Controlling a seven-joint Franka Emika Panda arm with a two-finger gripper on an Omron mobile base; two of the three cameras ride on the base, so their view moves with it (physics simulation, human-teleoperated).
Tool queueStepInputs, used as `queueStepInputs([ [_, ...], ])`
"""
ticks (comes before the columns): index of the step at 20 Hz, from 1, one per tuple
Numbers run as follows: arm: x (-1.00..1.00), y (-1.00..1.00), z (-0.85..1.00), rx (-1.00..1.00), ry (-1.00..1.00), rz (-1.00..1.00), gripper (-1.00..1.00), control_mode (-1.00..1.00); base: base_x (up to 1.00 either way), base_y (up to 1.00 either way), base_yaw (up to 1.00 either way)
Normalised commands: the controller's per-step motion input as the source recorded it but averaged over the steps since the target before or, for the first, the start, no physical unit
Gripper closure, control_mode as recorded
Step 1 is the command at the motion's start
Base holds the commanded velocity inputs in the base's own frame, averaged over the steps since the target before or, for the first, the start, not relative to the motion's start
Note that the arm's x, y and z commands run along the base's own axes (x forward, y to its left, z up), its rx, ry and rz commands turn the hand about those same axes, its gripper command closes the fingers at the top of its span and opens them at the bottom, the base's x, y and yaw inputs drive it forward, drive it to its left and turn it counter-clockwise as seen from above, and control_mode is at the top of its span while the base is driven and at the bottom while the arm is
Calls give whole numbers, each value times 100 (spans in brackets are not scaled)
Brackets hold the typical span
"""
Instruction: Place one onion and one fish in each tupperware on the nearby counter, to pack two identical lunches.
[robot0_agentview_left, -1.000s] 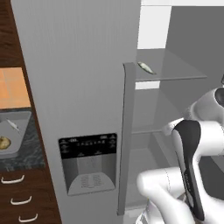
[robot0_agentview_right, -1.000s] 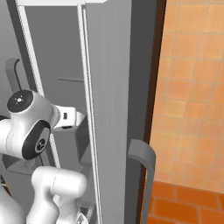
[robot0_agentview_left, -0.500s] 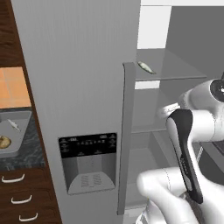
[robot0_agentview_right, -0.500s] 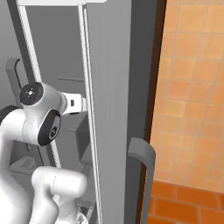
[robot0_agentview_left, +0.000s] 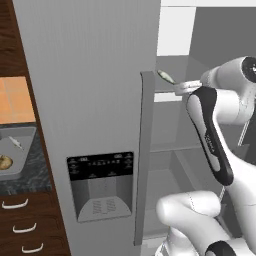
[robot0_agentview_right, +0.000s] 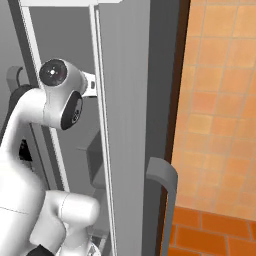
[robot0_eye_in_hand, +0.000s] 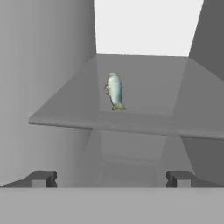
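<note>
Running this one remotely, and right now I've got the arm poked into the open fridge, hand aimed at a fish lying on the upper shelf. From the hand cam the jaws are spread wide with nothing between them, and the fish sits ahead of them and higher, well short of contact. It's lying lengthwise away from me, tail end nearest, close to the shelf's front edge. Off to the left on the bench there's a tupperware that looks like it already holds an onion and another fish, so my guess is this is the fish for the second box, which I can't spot from here. Handling-wise I'd expect it to be light but slick and a bit tapered, so a pinch near the tail would probably squirt out. My plan would be to close across the fattest part of the body, mid-length, with the fingers square to its long axis. It's thin and lies flat, so I'd need to come in low against the shelf without scraping the edge. The fridge door stands close beside the arm too, so not much room to swing.
</note>
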Motion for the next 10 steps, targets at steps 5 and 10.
queueStepInputs([
  [5,53,0,38,3,4,0,-100,-100,0,0,0],
  [10,86,4,-12,0,13,3,-100,-100,0,0,0],
])
